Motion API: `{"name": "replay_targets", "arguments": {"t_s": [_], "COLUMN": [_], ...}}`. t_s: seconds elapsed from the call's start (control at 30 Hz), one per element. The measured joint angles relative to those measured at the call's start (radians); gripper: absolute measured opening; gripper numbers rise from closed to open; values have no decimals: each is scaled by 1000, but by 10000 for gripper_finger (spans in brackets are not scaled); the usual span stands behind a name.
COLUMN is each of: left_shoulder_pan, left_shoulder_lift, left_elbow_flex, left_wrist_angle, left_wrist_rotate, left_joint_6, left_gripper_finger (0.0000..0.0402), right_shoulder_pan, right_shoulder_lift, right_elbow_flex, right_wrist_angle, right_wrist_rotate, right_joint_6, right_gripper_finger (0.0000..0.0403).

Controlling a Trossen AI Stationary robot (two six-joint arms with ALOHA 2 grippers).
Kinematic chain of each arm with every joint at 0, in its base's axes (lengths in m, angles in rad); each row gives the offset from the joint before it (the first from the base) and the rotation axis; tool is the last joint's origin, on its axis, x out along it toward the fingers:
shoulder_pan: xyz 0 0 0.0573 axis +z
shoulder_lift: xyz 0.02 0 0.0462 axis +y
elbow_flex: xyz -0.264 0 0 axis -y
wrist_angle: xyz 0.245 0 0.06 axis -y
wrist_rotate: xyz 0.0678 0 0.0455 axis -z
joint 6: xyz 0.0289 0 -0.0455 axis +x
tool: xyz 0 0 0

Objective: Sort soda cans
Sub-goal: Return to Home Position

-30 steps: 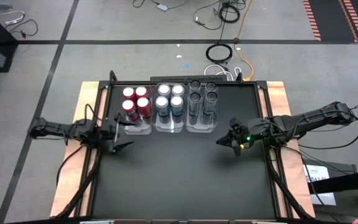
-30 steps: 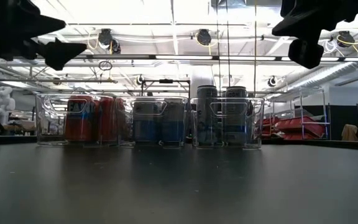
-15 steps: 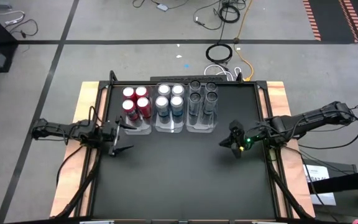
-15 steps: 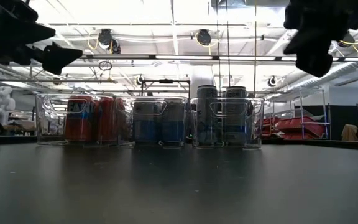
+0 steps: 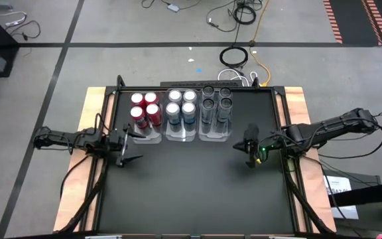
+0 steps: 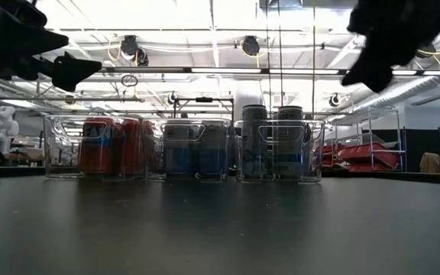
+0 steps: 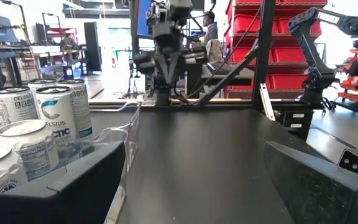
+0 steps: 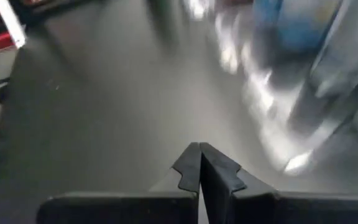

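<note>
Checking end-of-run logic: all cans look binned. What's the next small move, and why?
Probably draw the right gripper back toward its base, to rest. All twelve soda cans stand in the three clear trays, grouped by colour. The right gripper is shut on nothing, and the left gripper is open and empty beside the red cans' tray.

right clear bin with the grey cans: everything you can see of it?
The right bin is a clear rectangular plastic tray with a handle opening in its near wall, flat on the table, rightmost of three. Four dark grey cans stand inside, two by two, toward its far end; the near end is bare. The middle bin sits close beside it.
</note>
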Motion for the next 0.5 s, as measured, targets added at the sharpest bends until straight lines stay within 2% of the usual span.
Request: {"name": "replay_targets", "arguments": {"t_s": [0.1,0.23,0.4,0.5], "left_shoulder_pan": [0,0,0,0], "left_shoulder_lift": [0,0,0,0], "left_elbow_flex": [0,0,0,0], "left_wrist_angle": [0,-1,-2,-2], "left_wrist_rotate": [0,-1,-2,-2], "left_joint_6": [0,0,0,0], "left_gripper_finger": [391,391,391,391], "right_shoulder_pan": [-31,-76,-118,-128], "right_shoulder_lift": [3,-13,-73,-138], "right_elbow_flex": [0,-59,-258,-385], "right_wrist_angle": [99,229,490,658], "right_wrist_rotate": [27,-6,-181,-210], "right_joint_6": [-170,-277,-274,-245], "right_gripper_finger": [0,0,0,0]}}
